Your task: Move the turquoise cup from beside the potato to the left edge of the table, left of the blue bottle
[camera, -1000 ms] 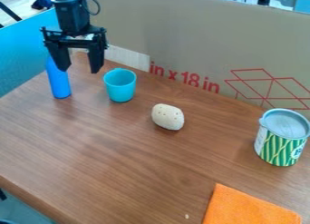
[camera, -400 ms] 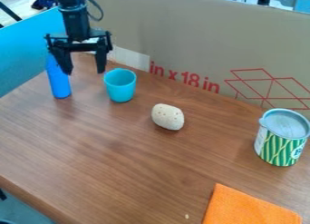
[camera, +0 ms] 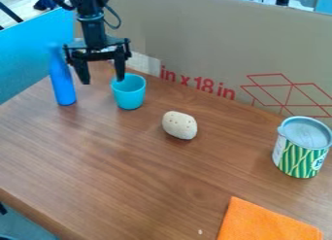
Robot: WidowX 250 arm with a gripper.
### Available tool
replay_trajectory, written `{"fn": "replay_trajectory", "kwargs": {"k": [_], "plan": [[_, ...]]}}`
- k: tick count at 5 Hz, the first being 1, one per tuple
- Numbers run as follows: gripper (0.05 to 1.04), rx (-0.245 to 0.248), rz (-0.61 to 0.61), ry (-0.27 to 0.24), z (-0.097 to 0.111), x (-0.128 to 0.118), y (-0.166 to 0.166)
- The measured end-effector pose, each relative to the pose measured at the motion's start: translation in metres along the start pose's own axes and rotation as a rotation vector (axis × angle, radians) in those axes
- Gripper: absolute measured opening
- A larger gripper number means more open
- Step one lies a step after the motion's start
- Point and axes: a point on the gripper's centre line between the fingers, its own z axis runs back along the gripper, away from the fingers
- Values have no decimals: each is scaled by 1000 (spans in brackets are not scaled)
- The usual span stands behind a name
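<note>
The black gripper (camera: 103, 82) hangs at the upper left with its fingers spread apart and nothing between them. Its right finger overlaps the left rim of a turquoise cup (camera: 129, 93) in the view; whether they touch I cannot tell. To the gripper's left stands a blue bottle (camera: 63, 83), upright. A pale, pitted, rounded stone-like object (camera: 179, 125) lies on the wooden table (camera: 129, 171), to the right of the cup and nearer the camera.
At the right stands a green-and-white striped can (camera: 301, 149) with a translucent lid. An orange cloth (camera: 267, 222) lies at the near right edge. A cardboard wall (camera: 214, 44) runs along the back, and a blue panel (camera: 29, 52) borders the left.
The gripper has moved to the right and slightly down, from in front of the bottle's top to beside the cup's rim. It stays open; the objects on the table have not moved.
</note>
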Motion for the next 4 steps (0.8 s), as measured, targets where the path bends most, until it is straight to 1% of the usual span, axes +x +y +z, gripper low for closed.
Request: {"fn": "replay_trajectory", "kwargs": {"k": [1, 2, 3, 4], "plan": [[1010, -15, 30, -3, -3, 5, -7], [1010, -10, 38, 11, -11, 5, -12], [1010, 5, 46, -3, -14, 7, -14], [972, 52, 29, -9, -19, 4, -14]]}}
